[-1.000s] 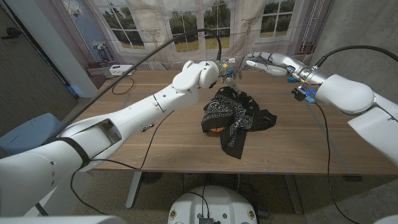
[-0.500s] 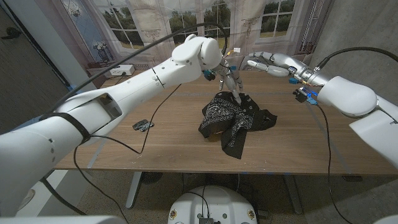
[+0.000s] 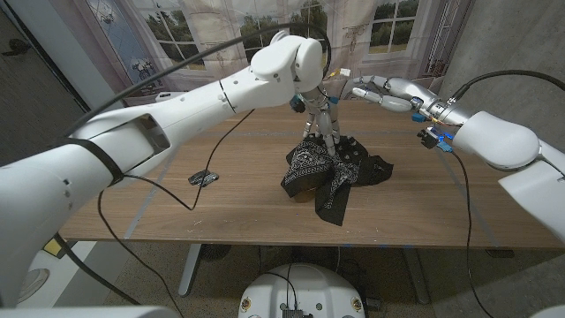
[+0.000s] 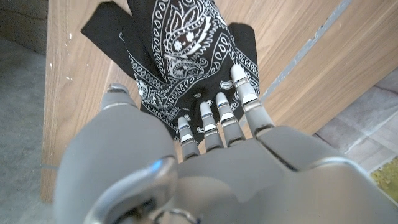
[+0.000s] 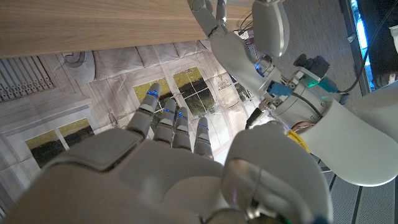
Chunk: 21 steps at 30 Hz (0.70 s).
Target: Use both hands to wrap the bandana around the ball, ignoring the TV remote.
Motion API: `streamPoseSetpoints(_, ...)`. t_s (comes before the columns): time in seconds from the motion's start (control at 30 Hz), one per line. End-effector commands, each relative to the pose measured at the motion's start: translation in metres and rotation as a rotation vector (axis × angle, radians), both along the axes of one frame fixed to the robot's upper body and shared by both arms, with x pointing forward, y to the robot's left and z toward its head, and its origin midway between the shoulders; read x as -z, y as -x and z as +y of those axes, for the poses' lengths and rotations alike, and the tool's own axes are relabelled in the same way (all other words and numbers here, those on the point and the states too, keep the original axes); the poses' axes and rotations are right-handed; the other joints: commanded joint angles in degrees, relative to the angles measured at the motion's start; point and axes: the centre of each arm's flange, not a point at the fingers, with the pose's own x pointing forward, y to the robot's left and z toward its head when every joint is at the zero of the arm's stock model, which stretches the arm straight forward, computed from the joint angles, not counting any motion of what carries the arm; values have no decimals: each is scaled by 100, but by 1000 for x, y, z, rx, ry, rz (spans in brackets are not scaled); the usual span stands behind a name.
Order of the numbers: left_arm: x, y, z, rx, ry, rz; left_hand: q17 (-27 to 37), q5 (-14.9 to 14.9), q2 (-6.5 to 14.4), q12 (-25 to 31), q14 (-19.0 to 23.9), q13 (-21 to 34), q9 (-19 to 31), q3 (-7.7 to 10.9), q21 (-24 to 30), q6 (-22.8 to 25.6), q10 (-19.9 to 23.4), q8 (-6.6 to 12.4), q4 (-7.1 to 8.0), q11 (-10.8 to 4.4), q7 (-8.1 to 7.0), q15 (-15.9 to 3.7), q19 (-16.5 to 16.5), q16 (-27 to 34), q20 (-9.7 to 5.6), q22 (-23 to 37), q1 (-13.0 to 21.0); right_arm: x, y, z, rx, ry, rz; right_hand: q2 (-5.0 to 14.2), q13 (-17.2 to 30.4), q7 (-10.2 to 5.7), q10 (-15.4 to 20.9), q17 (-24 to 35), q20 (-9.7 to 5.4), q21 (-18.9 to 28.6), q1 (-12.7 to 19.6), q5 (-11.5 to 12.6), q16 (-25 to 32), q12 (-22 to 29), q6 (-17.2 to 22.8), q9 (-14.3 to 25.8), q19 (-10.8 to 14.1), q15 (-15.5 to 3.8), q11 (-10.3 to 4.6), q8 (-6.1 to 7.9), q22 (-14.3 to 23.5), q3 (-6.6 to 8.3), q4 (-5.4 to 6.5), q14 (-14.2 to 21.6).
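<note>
The bandana (image 3: 331,172) lies bunched over the ball (image 3: 306,185) mid-desk (image 3: 221,212) — loosely covered, not yet snug. The left hand (image 3: 325,119) reaches down onto the cloth, fingers (image 4: 219,118) straight and close together, gripping nothing I can see; the right hand (image 3: 381,91) hovers spread and empty behind.

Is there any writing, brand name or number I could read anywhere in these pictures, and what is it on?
None can be read.
The bandana carries only a white paisley pattern, no letters.
The small dark object on the table is too small to show any marking.
The left hand and right hand show no legible label; the coloured parts at the right wrist are too small to read.
</note>
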Motion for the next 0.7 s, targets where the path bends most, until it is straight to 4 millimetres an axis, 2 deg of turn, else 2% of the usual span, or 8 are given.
streamPoseSetpoints(0.03,48,-15,-9,-166,-151,130,-102,-70,75,-11,-57,-50,-5,-38,-65,236,186,48,-39,-52,20,117,139,-76,7,12,107,5,0,-4,-21,-2,3,-18,4,-16,20,-8,9,-15,-23,-9,17,-34,-3,16,67,-6,-19,-17,28,-52,-23,60)
streamPoseSetpoints(0.1,56,-21,-11,-186,-170,116,-183,-130,80,-197,-483,-109,-23,-73,-204,-1,-106,-93,-49,24,46,380,36,-252,18,-1,124,6,0,-4,-22,-3,5,-21,4,-13,22,-10,12,-17,-24,-9,17,-35,0,16,69,-7,-15,-16,28,-55,-25,63)
streamPoseSetpoints(0.17,64,-25,-13,-204,-194,78,-277,-221,123,-573,-1115,-235,-58,-117,-491,-600,-817,-312,-63,133,77,688,-219,-372,26,-13,136,6,0,-6,-21,-3,8,-24,3,-17,20,-12,10,-19,-25,-8,16,-36,-1,16,69,-5,-16,-16,28,-58,-25,61)
streamPoseSetpoints(0.2,68,-27,-15,-211,-211,61,-305,-264,148,-771,-1473,-309,-76,-147,-649,-956,-1298,-361,-59,163,28,799,-347,-394,28,-16,114,6,0,-6,-22,-2,8,-25,3,-20,21,-12,12,-20,-26,-8,15,-36,-3,16,67,-5,-11,-17,28,-59,-25,60)
streamPoseSetpoints(0.3,80,-34,-18,-230,-248,4,-337,-312,158,-888,-2297,-509,-121,-297,-1073,-1964,-2094,-380,1,310,-32,1111,-697,-389,33,-18,-61,7,0,-7,-21,-3,13,-26,3,-18,25,-15,11,-23,-30,-8,13,-35,-1,16,69,-6,-12,-16,28,-63,-25,56)
streamPoseSetpoints(0.43,96,-39,-24,-228,-311,-71,-338,-270,134,-904,-2945,-630,-136,-442,-1258,-2845,-2892,-391,38,382,11,1139,-968,-399,32,-14,-174,9,0,-8,-15,-8,14,-29,4,-18,26,-18,27,-30,-35,-8,11,-36,-2,16,62,-3,-12,-17,28,-68,-24,56)
streamPoseSetpoints(0.53,109,-43,-28,-214,-336,-99,-334,-255,148,-860,-3104,-648,-131,-485,-1272,-3076,-3019,-376,64,380,-48,1113,-1049,-385,31,-11,-225,10,1,-9,-9,-12,9,-29,4,-15,33,-19,29,-33,-38,-8,13,-34,4,16,63,-5,-4,-15,28,-71,-24,60)
streamPoseSetpoints(0.7,127,-48,-31,-206,-395,-127,-315,-241,213,-820,-3073,-643,-115,-490,-1236,-3346,-3143,-366,69,384,-96,980,-1036,-321,21,5,-212,11,1,-9,-3,-16,17,-30,4,-16,36,-22,32,-36,-47,-7,16,-34,4,16,66,-4,-11,-15,28,-77,-22,69)
